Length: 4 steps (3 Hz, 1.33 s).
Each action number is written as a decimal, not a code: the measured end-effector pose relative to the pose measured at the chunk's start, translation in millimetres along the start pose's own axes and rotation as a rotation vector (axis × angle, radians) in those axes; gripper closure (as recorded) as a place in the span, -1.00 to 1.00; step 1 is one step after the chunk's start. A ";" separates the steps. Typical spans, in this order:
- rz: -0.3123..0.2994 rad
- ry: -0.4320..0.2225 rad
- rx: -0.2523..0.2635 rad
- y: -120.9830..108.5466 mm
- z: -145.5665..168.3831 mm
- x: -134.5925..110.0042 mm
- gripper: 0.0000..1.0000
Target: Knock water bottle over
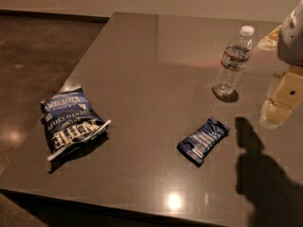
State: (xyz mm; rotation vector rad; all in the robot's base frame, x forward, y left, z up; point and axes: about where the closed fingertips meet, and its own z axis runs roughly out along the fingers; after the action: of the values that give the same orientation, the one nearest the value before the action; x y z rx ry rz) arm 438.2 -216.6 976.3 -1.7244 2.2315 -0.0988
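Note:
The water bottle (233, 63) is small, clear and ribbed, with a white cap and a red-and-white label band. It stands upright on the grey table (151, 70), at the right of its far half. My gripper (280, 103) is a pale beige piece at the right edge of the view, below the white arm (293, 32). It is to the right of the bottle, higher than its base and apart from it. Nothing is held in it that I can see.
A blue Kettle chips bag (71, 122) lies at the left front of the table. A small blue snack packet (202, 140) lies in front of the bottle. The arm's shadow (265, 174) falls at the front right. Dark floor (38, 56) lies beyond the left edge.

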 end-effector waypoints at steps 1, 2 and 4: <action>0.000 0.000 0.000 0.0 0.0 0.0 -1.00; 0.025 -0.013 0.005 -9.2 0.2 -1.3 -1.00; 0.197 -0.072 0.067 -66.2 7.6 -1.1 -1.00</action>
State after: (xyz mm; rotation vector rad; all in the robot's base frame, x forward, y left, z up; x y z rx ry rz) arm 502.2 -232.4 985.7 -1.4427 2.3034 -0.0652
